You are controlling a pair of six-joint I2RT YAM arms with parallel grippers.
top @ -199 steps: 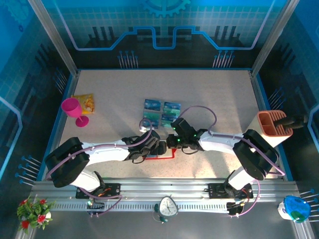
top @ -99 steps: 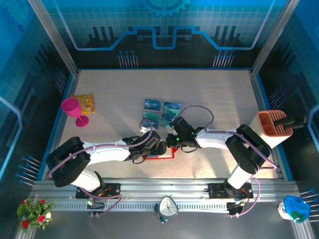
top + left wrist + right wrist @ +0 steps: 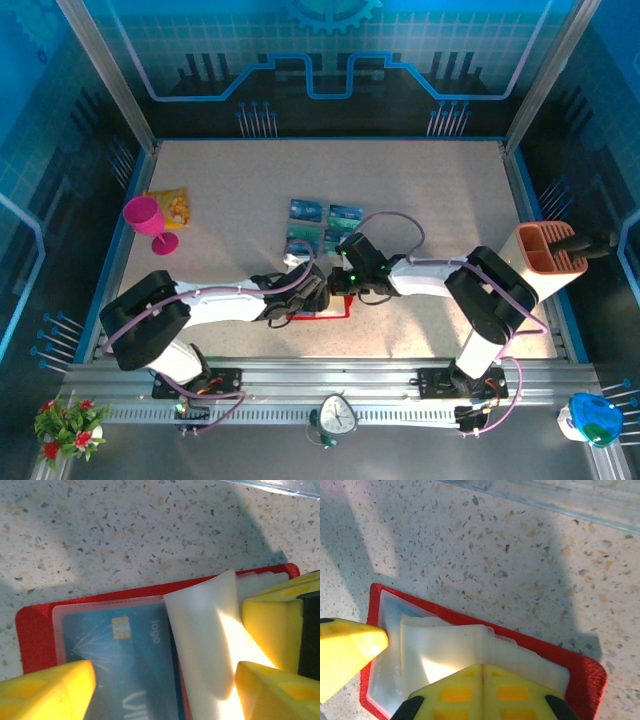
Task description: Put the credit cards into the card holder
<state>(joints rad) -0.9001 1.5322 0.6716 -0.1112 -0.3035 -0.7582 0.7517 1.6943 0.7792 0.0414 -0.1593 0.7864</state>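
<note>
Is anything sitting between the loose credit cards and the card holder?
No loose object lies between the credit cards and the card holder. Only the left pincer and the right pincer are there, at the holder, the right one pinching its clear flap.

Robot lab test cell, we call it.
We see a speckled table (image 3: 430, 180) boxed in by aluminium posts (image 3: 105, 75) and blue printed panels (image 3: 330, 50) with gear and circuit art, a slotted rail (image 3: 300, 385) carrying bolted arm bases (image 3: 197, 383), staged props like a pink goblet (image 3: 148, 220).
</note>
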